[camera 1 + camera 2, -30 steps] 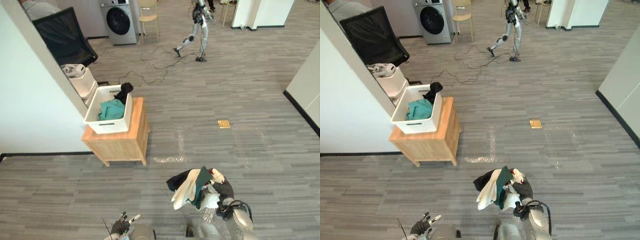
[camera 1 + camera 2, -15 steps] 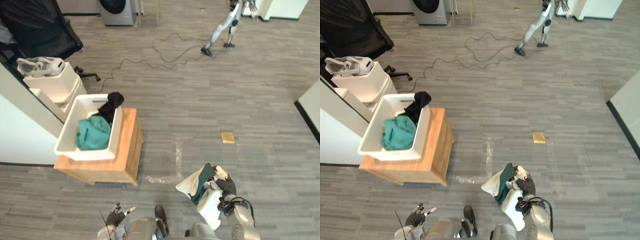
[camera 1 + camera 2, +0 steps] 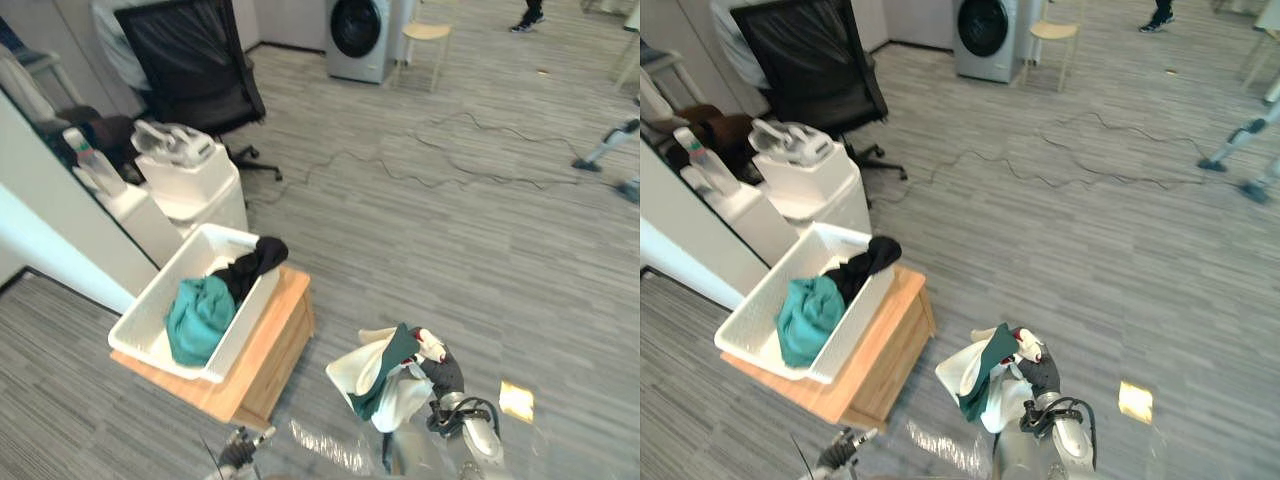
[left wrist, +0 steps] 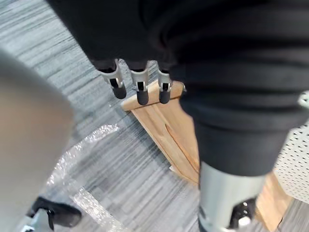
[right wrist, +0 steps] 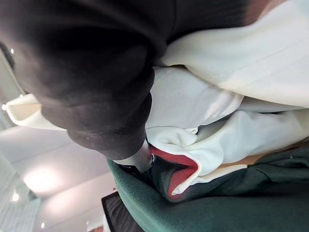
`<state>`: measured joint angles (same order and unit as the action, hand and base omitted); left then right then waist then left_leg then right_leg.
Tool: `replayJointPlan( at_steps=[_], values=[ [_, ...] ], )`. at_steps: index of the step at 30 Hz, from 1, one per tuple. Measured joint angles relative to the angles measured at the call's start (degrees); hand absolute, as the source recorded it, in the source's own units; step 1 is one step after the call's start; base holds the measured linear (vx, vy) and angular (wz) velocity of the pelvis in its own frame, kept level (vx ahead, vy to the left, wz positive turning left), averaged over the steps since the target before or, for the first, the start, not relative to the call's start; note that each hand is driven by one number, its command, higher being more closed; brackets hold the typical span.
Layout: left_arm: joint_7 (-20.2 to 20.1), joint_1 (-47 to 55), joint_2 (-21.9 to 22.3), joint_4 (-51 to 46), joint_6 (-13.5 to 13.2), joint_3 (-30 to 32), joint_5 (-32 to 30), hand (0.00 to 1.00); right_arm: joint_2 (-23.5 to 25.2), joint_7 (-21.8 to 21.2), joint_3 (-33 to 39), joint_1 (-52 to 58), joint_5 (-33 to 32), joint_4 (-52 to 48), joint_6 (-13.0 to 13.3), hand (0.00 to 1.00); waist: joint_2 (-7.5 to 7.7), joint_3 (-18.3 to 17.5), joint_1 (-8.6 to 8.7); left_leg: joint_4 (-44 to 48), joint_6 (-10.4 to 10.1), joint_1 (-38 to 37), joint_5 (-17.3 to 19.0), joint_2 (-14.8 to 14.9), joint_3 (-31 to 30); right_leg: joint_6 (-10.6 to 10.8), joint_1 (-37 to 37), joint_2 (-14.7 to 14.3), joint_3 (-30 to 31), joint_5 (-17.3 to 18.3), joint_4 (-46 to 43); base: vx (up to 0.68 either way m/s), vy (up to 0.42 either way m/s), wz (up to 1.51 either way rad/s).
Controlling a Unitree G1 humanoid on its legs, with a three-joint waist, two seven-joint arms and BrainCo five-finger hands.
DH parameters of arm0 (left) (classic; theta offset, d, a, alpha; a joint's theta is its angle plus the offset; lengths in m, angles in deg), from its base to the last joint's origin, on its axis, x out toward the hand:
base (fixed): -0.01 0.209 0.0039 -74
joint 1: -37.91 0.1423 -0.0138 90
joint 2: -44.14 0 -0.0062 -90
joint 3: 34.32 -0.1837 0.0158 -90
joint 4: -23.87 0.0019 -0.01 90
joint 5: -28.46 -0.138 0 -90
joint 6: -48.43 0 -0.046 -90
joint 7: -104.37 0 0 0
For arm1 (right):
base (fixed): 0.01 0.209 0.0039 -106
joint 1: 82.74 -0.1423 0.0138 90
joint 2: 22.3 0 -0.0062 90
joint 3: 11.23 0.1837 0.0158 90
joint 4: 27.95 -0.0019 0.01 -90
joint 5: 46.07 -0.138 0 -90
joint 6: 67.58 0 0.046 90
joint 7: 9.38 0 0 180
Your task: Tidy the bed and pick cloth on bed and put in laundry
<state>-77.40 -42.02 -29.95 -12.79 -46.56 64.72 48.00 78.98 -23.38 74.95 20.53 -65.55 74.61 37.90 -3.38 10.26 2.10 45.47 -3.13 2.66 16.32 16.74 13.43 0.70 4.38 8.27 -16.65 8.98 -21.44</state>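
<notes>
Right hand [image 3: 445,372] clenched round white-and-green cloth bundle [image 3: 375,378], left hand [image 4: 140,89] slack, empty; dangling folds may slip free short of the white basket [image 3: 243,325].

No legible writing anywhere.
Any marking on the washing machine [image 3: 360,35] too small to make out, perhaps a panel label; plain, unprinted surfaces on the white basket [image 3: 240,325], wooden worktop [image 3: 272,345] and bundled cloth [image 3: 385,375].
</notes>
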Motion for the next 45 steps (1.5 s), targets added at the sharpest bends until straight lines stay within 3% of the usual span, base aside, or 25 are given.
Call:
replayJointPlan(
  at_steps=[3, 4, 6, 8, 9, 10, 11, 12, 14, 15, 18, 19, 20, 21, 22, 23, 26, 30, 33, 35, 37, 41, 42, 45],
  values=[
    [-0.8, 0.0, -1.3, 0.0, -0.8, -2.0, 0.1, 0.0, -0.3, -2.4, 1.3, -1.3, 0.0, 1.7, 0.7, 1.0, 0.98, 0.0, -0.15, -7.3, 0.2, 0.6, -0.1, -1.6, 12.9, 0.0, -9.2, 0.0, -7.8, 0.2, 8.4, 0.28, -0.243, 1.06],
    [-0.8, 0.0, -1.6, 0.0, -1.0, -2.5, 0.0, 0.0, -0.7, -2.3, 1.9, -2.3, -0.1, 3.2, 0.8, 1.0, 1.37, -0.1, 0.08, -12.5, 0.5, 0.4, -0.1, -2.4, 20.5, 0.2, -11.5, -0.1, -11.2, 0.3, 10.7, 0.32, -0.211, 1.48],
    [-0.6, 0.0, -1.9, 0.0, -1.0, -3.2, 0.0, 0.0, -2.2, -1.2, 2.2, -3.5, -0.2, 5.4, 0.7, 1.0, 1.82, -0.3, 0.05, -20.9, 3.8, 0.5, -2.1, -4.7, 31.1, 1.5, -13.5, -0.4, -16.7, 1.1, 11.7, 0.27, -0.112, 1.46],
    [-0.5, -0.2, -1.9, 0.0, -0.4, -3.5, 0.0, 0.0, -3.4, -0.2, 2.3, -5.7, -0.2, 7.8, 0.6, 1.0, 1.75, -0.4, -0.16, -29.0, 6.5, 0.3, -4.9, -7.5, 33.0, 3.3, -14.1, -0.6, -20.0, 2.3, 10.0, 0.22, -0.002, 0.99],
    [-0.5, -0.4, -1.9, 0.0, -0.1, -3.6, 0.0, 0.0, -3.3, 0.2, 2.3, -6.2, -0.2, 8.5, 0.7, 1.0, 1.91, -0.3, -0.24, -30.7, 7.7, 0.0, -6.9, -8.2, 32.3, 4.2, -14.0, -0.1, -20.3, 2.9, 8.3, 0.29, 0.106, 0.88],
    [-0.5, -1.1, -2.6, 0.4, 1.1, -4.3, -1.3, 0.0, -3.0, 1.2, 2.4, -6.5, -0.2, 9.6, 0.6, 1.0, 2.61, -0.2, -0.29, -32.6, 8.0, -1.0, -7.9, -10.4, 30.3, 5.3, -12.7, 2.8, -19.9, 4.0, 0.2, 0.25, 0.128, 0.74],
    [-0.5, -1.4, -2.8, 0.6, 1.6, -4.7, -2.2, 0.0, -2.9, 1.9, 2.5, -6.3, -0.3, 9.6, 0.6, 1.0, 2.52, -0.3, -0.18, -33.9, 8.1, -1.8, -8.0, -11.7, 28.4, 5.0, -10.9, 4.5, -18.7, 3.9, -6.2, 0.36, 0.153, 1.47],
    [-0.6, -1.6, -4.2, 0.8, 2.7, -6.2, -4.6, 0.0, -2.1, 3.9, 3.4, -5.5, -0.8, 9.6, 0.9, 1.0, 3.79, -0.3, 1.27, -36.7, 8.8, -4.0, -8.3, -14.1, 22.9, 1.7, -4.4, 8.3, -11.6, -0.2, -22.9, 0.29, 0.074, 1.52],
    [-0.7, -2.3, -5.7, 1.3, 4.1, -7.5, -7.0, 0.0, -0.8, 6.7, 3.6, -4.2, -1.4, 9.6, 1.4, 1.0, 4.49, -0.4, 2.21, -37.7, 9.0, -4.7, -8.5, -15.1, 15.8, 3.1, -0.2, 6.1, -3.5, 4.8, -26.4, 0.37, -0.013, 2.15],
    [-0.7, -2.5, -6.0, 1.5, 4.6, -7.3, -7.6, 0.0, -0.2, 8.1, 3.8, -3.7, -1.7, 9.6, 2.0, 1.0, 4.08, 0.0, 2.29, -38.1, 9.2, -5.5, -9.1, -15.1, 12.4, 3.1, 2.1, 4.1, 0.6, 6.7, -24.2, 0.37, -0.074, 2.04],
    [-1.1, -2.5, -6.2, 2.3, 5.1, -7.2, -8.1, 0.0, 0.0, 9.8, 4.1, -3.6, -1.9, 9.3, 2.4, 1.0, 3.79, 0.1, 3.34, -39.2, 8.4, -7.5, -9.7, -15.0, 3.7, 3.9, 3.0, -0.8, 10.7, 7.4, -13.2, 0.33, -0.135, 1.81],
    [-1.9, -2.5, -6.5, 2.9, 5.1, -7.2, -8.3, 0.0, 0.4, 10.6, 5.0, -3.1, -1.9, 8.2, 3.3, 1.0, 4.04, -0.2, 3.63, -40.0, 7.5, -8.1, -10.0, -15.4, 0.4, 4.8, 3.0, -2.4, 16.0, 6.5, -6.9, 0.33, -0.211, 1.79],
    [-2.6, -2.5, -6.8, 2.8, 4.7, -7.1, -8.3, 0.0, 1.6, 11.6, 6.2, -2.4, -1.7, 6.9, 4.6, 1.0, 5.16, -0.9, 3.32, -41.2, 6.4, -8.9, -10.4, -16.3, -1.2, 5.1, 3.2, -2.1, 18.8, 2.3, -0.6, 0.27, -0.186, 1.61],
    [-3.1, -2.2, -7.1, 2.7, 4.5, -6.7, -8.3, 0.0, 2.3, 11.7, 6.6, -2.3, -1.4, 6.5, 5.3, 1.0, 6.2, -1.4, 3.17, -41.8, 6.0, -9.3, -10.3, -17.1, -1.9, 4.8, 3.4, -1.4, 19.4, -1.8, 1.7, 0.32, -0.272, 1.04],
    [-3.1, -2.3, -8.0, 2.8, 4.2, -6.0, -8.2, 0.0, 3.2, 11.4, 6.7, -2.4, 0.1, 6.2, 7.0, 1.0, 8.61, -2.7, 2.4, -42.0, 5.0, -10.1, -9.8, -18.8, -2.6, 5.6, 4.9, 0.2, 20.0, -6.2, 2.5, 0.27, -0.251, 0.31],
    [-3.0, -2.2, -7.3, 3.1, 4.1, -5.2, -8.0, 0.0, 2.8, 11.2, 6.7, -3.2, 1.6, 5.6, 7.8, 1.0, 7.04, -3.1, 1.66, -41.8, 3.9, -10.5, -9.2, -17.5, -2.1, 5.3, 3.7, -0.5, 20.0, -5.4, 3.5, 0.25, -0.228, 0.02],
    [-3.1, -1.4, -4.9, 3.5, 3.4, -3.8, -7.7, 0.0, 0.7, 9.2, 6.9, -3.0, 4.4, -3.2, 9.1, 1.0, 3.98, -3.1, 2.39, -41.7, 1.6, -9.4, -8.4, -14.7, -1.9, 4.4, 2.4, -2.9, 18.9, -6.1, 8.5, 0.16, -0.134, -0.15],
    [-2.9, -1.2, -5.1, 4.2, 2.9, -3.3, -7.9, 0.0, -3.1, 5.3, 10.7, -3.2, 4.3, -18.9, 9.2, 1.0, 4.38, -3.3, 3.33, -42.7, 0.8, -9.4, -8.8, -12.9, -1.8, 4.3, 0.1, -3.6, 15.7, -6.1, 10.0, 0.06, -0.104, 0.31],
    [-2.8, -1.5, -5.6, 4.9, 2.7, -1.6, -8.2, 0.0, -6.7, 5.0, 13.9, -8.7, 4.3, -25.8, 9.8, 1.0, 6.31, -3.9, 3.42, -42.7, 0.6, -9.4, -8.8, -12.2, 1.5, 4.2, -1.8, -2.4, 13.3, -6.2, 11.6, -0.01, -0.009, 0.44],
    [-2.8, -1.8, -6.5, 5.5, 3.5, -1.4, -8.3, 0.0, -9.4, 4.8, 13.9, -14.9, 4.3, -26.0, 8.7, 1.0, 7.73, -4.7, 2.98, -43.5, 0.5, -9.4, -9.4, -13.0, 1.3, 4.1, -2.3, -1.5, 12.8, -6.5, 12.1, -0.04, 0.078, 0.31],
    [-2.8, -2.2, -6.7, 5.9, 4.0, -1.0, -8.3, 0.0, -10.8, 3.7, 12.9, -20.0, 4.2, -26.2, 7.1, 1.0, 8.14, -5.7, 2.13, -45.2, 1.1, -9.5, -10.6, -13.8, 0.9, 4.0, -2.8, -1.0, 12.9, -7.9, 14.1, -0.02, 0.085, 0.16],
    [-2.8, -2.3, -6.7, 5.8, 4.8, -0.4, -8.1, 0.0, -13.3, 2.4, 10.2, -29.4, 3.7, -26.5, 2.0, 1.0, 8.23, -6.5, 0.77, -47.8, 1.6, -9.9, -12.8, -15.3, -0.1, 4.0, -4.1, 0.0, 12.6, -9.6, 17.0, 0.0, 0.075, 0.19],
    [-2.9, -2.3, -6.7, 5.8, 4.9, -0.1, -8.0, 0.0, -13.7, 2.6, 9.2, -30.9, 2.9, -26.4, -0.8, 1.0, 8.06, -6.6, 0.13, -48.5, 1.5, -10.7, -13.0, -15.6, -0.6, 3.8, -5.2, 0.1, 12.6, -9.9, 17.8, 0.01, 0.047, 0.22],
    [-2.8, -2.0, -6.9, 5.9, 5.5, 0.0, -8.0, 0.0, -13.7, 3.8, 6.5, -31.9, 1.8, -26.1, -5.2, 1.0, 7.63, -7.6, 0.01, -49.6, 1.1, -10.9, -13.8, -15.8, -1.2, 3.7, -5.2, 0.1, 11.9, -9.9, 17.8, 0.02, 0.015, 0.18]
  ],
)
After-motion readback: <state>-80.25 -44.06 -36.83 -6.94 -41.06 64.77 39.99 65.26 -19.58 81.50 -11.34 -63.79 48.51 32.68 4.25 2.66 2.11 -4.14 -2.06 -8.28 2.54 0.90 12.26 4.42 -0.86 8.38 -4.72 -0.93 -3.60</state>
